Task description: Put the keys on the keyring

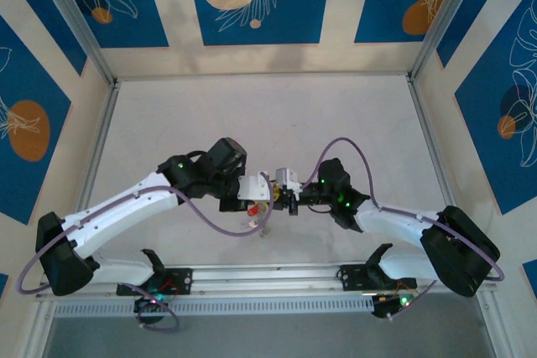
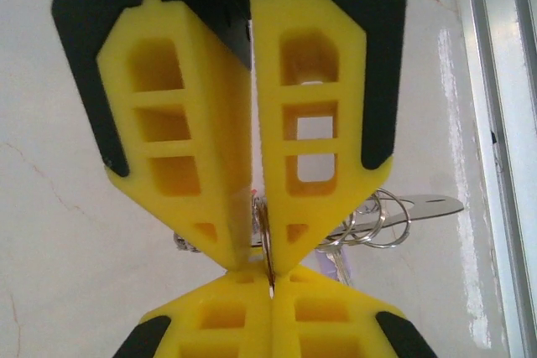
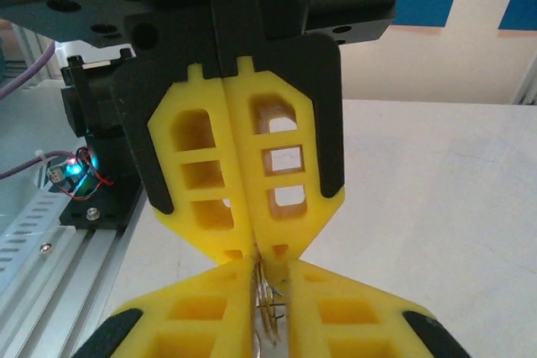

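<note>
My two grippers meet tip to tip above the middle of the table. The left gripper (image 1: 265,196) (image 2: 270,278) is shut on a thin metal wire, the keyring (image 2: 265,236), seen edge-on. Facing it, the right gripper (image 1: 282,199) (image 3: 270,267) is closing its yellow fingers on the same keyring (image 3: 270,303), whose brassy loops show between them. Behind the fingers hang small split rings (image 2: 382,220) with a silver key (image 2: 436,204) and a pale key (image 2: 340,267). A red key head (image 1: 252,205) shows under the left gripper.
The white table (image 1: 268,123) is bare behind the arms. An aluminium rail (image 1: 268,278) (image 3: 33,241) runs along the near edge. Frame posts and blue patterned walls enclose the other three sides.
</note>
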Robot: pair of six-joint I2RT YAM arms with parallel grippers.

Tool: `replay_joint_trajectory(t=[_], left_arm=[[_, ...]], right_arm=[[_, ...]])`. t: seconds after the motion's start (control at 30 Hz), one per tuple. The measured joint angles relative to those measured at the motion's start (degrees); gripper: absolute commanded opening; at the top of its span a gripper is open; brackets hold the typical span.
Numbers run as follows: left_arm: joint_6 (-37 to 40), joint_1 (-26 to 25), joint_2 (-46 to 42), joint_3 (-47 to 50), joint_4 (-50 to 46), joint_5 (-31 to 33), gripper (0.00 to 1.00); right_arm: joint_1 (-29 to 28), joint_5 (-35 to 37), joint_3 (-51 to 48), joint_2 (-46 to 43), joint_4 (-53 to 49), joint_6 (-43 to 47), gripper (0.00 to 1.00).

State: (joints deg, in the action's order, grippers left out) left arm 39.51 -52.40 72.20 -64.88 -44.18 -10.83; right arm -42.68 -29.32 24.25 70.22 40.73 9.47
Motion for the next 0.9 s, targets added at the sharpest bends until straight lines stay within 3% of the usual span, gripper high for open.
replay_joint_trajectory(t=[0.27, 0.33, 0.43, 0.67, 0.9], left_arm=[[0.04, 0.00, -3.10, 1.84, 0.74, 0.00, 0.00], [0.09, 0.00, -4.68, 2.99, 0.90, 0.00, 0.00], [0.09, 0.00, -5.68, 3.61, 1.20, 0.00, 0.01], [0.04, 0.00, -7.34, 5.64, 3.52, -0.02, 0.24], [-0.39, 0.00, -12.39, 13.75, 10.54, -0.02, 0.30]], right_arm=[[-0.07, -1.38, 0.17, 0.72, -0.09, -0.42, 0.16], [-0.13, -1.81, 0.31, 0.90, -0.13, -0.68, 0.02], [-0.22, -2.86, 0.70, 0.96, -0.66, -0.68, 0.00], [-0.11, -3.96, 1.05, 0.96, -0.98, -1.55, 0.00], [0.74, -3.91, -0.15, 0.83, 4.72, -5.95, 0.00]])
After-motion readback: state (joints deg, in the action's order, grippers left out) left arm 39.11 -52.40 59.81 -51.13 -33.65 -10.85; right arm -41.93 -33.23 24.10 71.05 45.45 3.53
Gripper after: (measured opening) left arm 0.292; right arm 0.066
